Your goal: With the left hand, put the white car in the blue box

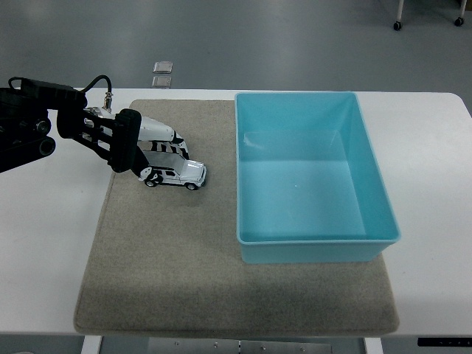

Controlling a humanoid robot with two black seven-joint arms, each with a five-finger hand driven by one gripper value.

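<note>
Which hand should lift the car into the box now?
Left. The left hand is already at the car on the mat, its fingers curled around the sides. No right hand is in view. The box stands empty just right of the car.

The left hand (151,151) grips the white car (175,175) on the grey mat (184,273), left of the blue box (310,177).
</note>
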